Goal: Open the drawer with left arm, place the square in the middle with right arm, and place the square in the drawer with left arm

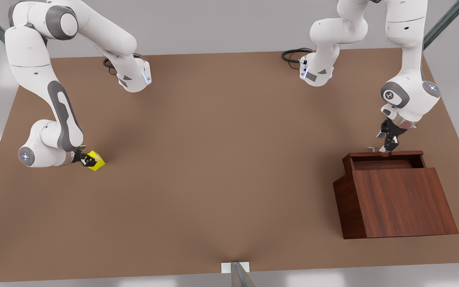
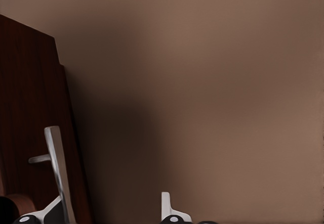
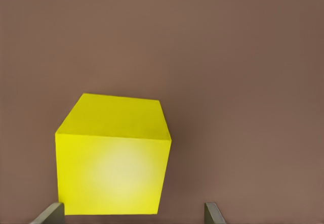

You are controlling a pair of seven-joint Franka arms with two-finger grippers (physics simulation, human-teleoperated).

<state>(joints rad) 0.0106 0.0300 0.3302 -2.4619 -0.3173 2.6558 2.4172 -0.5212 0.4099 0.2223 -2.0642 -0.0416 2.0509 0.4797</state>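
Drawer first: in the front view it sits partly pulled out at the top of the slant-topped cabinet, far from the square, which rests on the tabletop well across from the cabinet. The left gripper hangs at the drawer's far edge, by the silver handle; the right gripper is at the square, touching or nearly so.

From the left wrist, the handle stands against the dark wood beside one finger, the fingers spread with the bar apparently not pinched.

From the right wrist, the square sits between two parted fingertips, not yet clamped.

My judgement: the drawer-opening is done or nearly so, and the right arm is about to grasp. Next it must close squarely on the square, lift, and carry it toward the table's middle, nearer the cabinet.
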